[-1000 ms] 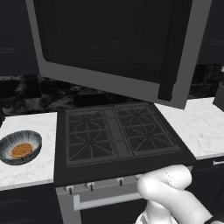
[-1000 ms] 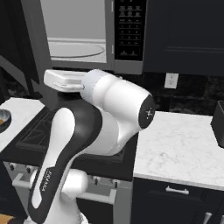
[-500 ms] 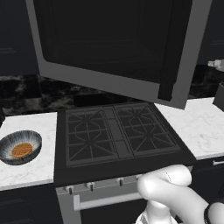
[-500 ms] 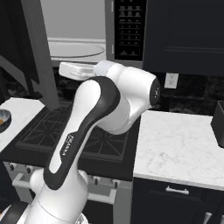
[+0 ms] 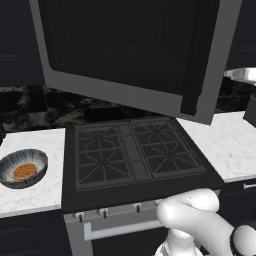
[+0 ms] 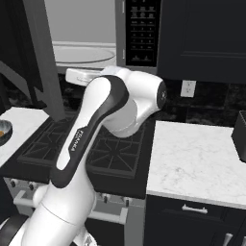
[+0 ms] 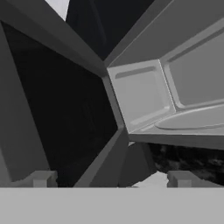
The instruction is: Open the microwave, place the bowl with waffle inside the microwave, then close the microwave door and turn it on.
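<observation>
The microwave door (image 5: 125,50) hangs swung wide open over the stove, its dark handle (image 5: 192,55) on the right edge. Behind it the microwave (image 6: 81,24) shows its light interior, glass turntable (image 6: 84,55) and black keypad (image 6: 141,33). The streaked bowl (image 5: 22,169) holding the orange waffle (image 5: 25,171) rests on the left counter, far from the hand. My gripper (image 6: 72,75) hovers just below the cavity's front, open and empty. In the hand view its fingertips (image 7: 43,178) stand wide apart, with the open door (image 7: 57,109) left and the interior (image 7: 144,96) right.
A black gas stove (image 5: 132,152) lies under the microwave. White marble counters (image 6: 197,158) flank it. A dark box (image 6: 240,134) stands at the right counter's far end. A wall outlet (image 6: 188,88) sits on the dark backsplash. My own arm (image 6: 110,115) crosses the stove.
The arm's elbow has swung right and upward. The hand has risen a little toward the microwave opening and its tip now shows past the door's right edge. Door and bowl are unmoved.
</observation>
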